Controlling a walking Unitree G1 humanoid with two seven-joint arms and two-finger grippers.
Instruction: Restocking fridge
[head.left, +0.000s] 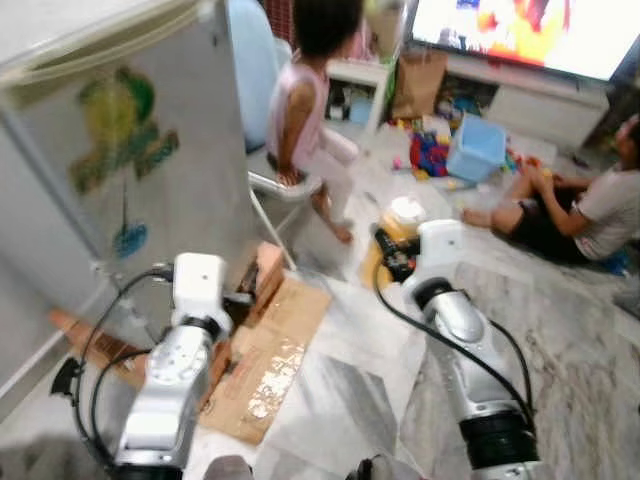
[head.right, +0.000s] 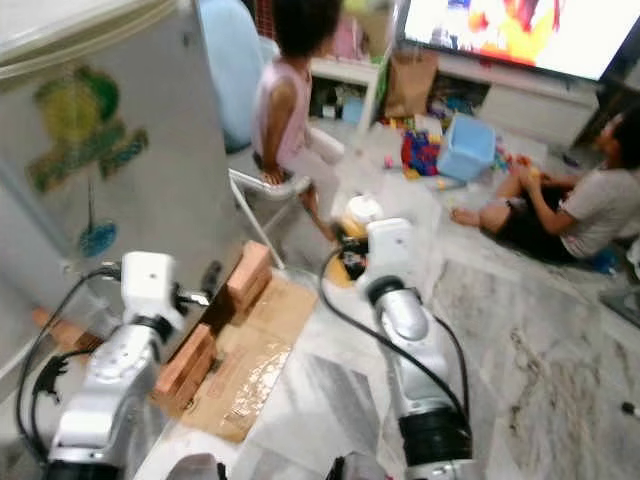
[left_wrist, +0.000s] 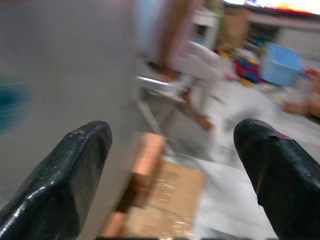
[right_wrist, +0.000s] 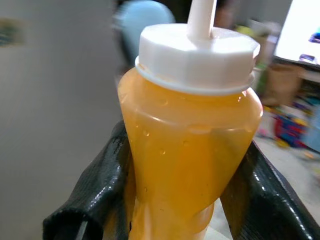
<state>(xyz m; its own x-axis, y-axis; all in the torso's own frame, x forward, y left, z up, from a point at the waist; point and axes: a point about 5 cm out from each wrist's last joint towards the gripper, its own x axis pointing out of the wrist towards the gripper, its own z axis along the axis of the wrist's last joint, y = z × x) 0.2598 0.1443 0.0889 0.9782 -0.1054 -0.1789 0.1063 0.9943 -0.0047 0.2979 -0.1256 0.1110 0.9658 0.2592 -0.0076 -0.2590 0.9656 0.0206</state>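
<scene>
The grey fridge (head.left: 120, 150) stands at my left with its door shut and stickers on the door. My right gripper (right_wrist: 182, 200) is shut on an orange squeeze bottle (right_wrist: 187, 150) with a white cap and nozzle, held upright. From the head, the bottle (head.left: 400, 228) sits ahead of my right wrist, above the floor and to the right of the fridge. My left gripper (left_wrist: 172, 145) is open and holds nothing; it points past the fridge's side, almost level.
Bricks (head.left: 265, 275) and a flat piece of cardboard (head.left: 270, 360) lie on the floor by the fridge. A child sits on a chair (head.left: 285, 185) just beyond. Another person (head.left: 580, 215) sits on the floor at right, near toys and a blue bin (head.left: 475, 148).
</scene>
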